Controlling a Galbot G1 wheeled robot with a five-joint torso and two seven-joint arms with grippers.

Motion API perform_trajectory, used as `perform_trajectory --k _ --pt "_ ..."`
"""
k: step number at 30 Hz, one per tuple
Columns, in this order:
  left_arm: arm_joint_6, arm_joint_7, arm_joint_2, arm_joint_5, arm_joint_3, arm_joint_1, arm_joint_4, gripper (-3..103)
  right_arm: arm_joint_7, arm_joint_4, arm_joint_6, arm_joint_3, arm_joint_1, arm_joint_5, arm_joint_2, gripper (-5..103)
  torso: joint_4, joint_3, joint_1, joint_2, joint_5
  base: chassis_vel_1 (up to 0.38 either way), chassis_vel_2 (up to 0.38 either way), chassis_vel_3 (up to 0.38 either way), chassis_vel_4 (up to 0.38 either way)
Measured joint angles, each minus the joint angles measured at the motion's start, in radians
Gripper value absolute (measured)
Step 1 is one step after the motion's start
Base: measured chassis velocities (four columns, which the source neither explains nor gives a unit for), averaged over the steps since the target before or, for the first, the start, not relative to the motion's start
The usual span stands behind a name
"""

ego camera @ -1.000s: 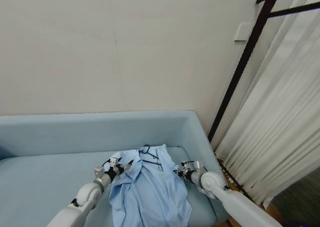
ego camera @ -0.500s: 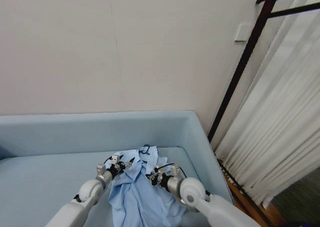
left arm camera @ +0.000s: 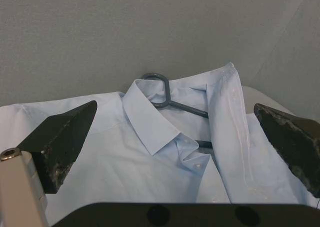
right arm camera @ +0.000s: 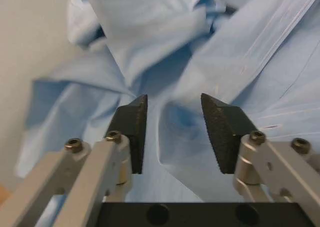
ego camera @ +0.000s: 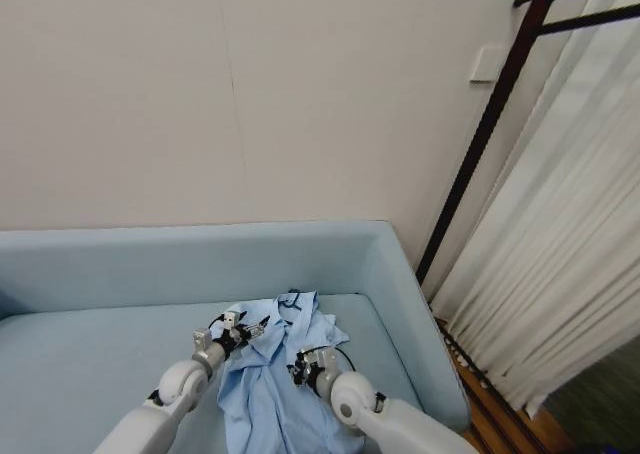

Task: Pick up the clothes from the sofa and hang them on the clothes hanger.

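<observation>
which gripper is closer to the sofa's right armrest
Right. The right gripper hovers open over the middle of the blue shirt, on the side toward the armrest. The left gripper is open at the shirt's left shoulder, farther away.

Lt-blue sofa (ego camera: 120, 264) along plain wall (ego camera: 200, 94); R armrest near frame centre-right. Lt-blue shirt (ego camera: 265, 399) lies crumpled on seat cushion twd R end, collar end nearest backrest. Dark hanger (ego camera: 291, 297) hook pokes out at collar.

L arm enters from bottom-left; left gripper (ego camera: 255, 328) at shirt's upper-L edge, approx. at shoulder/collar, touching or just above fabric, can't tell which. R arm enters from bottom centre; right gripper (ego camera: 297, 364) over shirt mid-section, low on cloth, pointing twd L gripper. Grippers near each other, shirt fabric betw. them.

Dark clothes rack (ego camera: 480, 139) w/ slanted post stands R of sofa, top bars at upper-R corner. White curtain (ego camera: 560, 234) behind rack. White wall plate (ego camera: 486, 64) just beside post.
</observation>
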Motion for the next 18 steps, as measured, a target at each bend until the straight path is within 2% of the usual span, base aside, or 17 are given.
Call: perform_trajectory --k 1,2,3,6,8,11,12,14,16,18 --pt "0.000 0.000 0.000 0.000 0.000 0.000 0.000 100 0.000 0.000 0.000 0.000 0.000 0.000 0.000 41 0.0000 0.000 0.000 0.000 0.0000 0.000 0.000 0.000 0.000" --pt "0.000 0.000 -0.001 0.000 0.000 0.000 0.002 100 0.006 0.043 -0.003 0.006 0.008 0.026 -0.029 47 0.0000 0.000 0.000 0.000 0.0000 0.000 0.000 0.000 0.000" --pt "0.000 0.000 -0.003 0.000 -0.001 -0.001 0.004 100 0.008 0.073 -0.004 0.011 0.021 0.043 -0.050 47 0.0000 0.000 0.000 0.000 0.0000 0.000 0.000 0.000 0.000" --pt "0.000 0.000 -0.007 0.000 -0.002 -0.002 0.004 100 -0.001 0.070 -0.007 0.029 0.095 0.075 -0.077 63 0.0000 0.000 0.000 0.000 -0.0001 0.000 0.000 0.000 0.000" --pt "0.000 0.000 -0.007 0.000 -0.004 -0.001 0.002 100 -0.009 0.033 -0.006 0.032 0.128 0.075 -0.071 63 0.0001 0.000 0.000 0.000 -0.0003 0.000 0.000 0.000 0.000" --pt "-0.001 -0.003 -0.004 0.001 -0.014 0.020 -0.015 100 -0.067 -0.184 -0.001 0.037 0.244 0.058 -0.002 80 0.0003 0.000 0.000 0.000 -0.0001 0.000 0.000 0.000 0.000" --pt "-0.001 -0.003 -0.004 0.001 -0.014 0.020 -0.015 100 -0.067 -0.184 -0.001 0.037 0.244 0.058 -0.002 80 0.0003 0.000 0.000 0.000 -0.0001 0.000 0.000 0.000 0.000" --pt "-0.001 -0.005 0.003 0.001 -0.024 0.043 -0.027 100 -0.107 -0.366 0.000 0.037 0.324 0.039 0.066 90 0.0007 0.000 0.000 0.000 0.0000 0.000 0.000 0.000 0.000" --pt "-0.001 -0.004 0.007 0.001 -0.027 0.051 -0.031 100 -0.116 -0.434 0.000 0.036 0.350 0.034 0.094 90 0.0012 0.000 0.000 0.000 0.0000 0.000 0.000 0.000 0.000" --pt "-0.002 -0.005 0.014 0.001 -0.025 0.051 -0.030 100 -0.122 -0.554 0.003 0.041 0.379 0.033 0.140 99 0.0007 0.000 0.000 0.000 -0.0002 0.000 0.000 0.000 0.000"
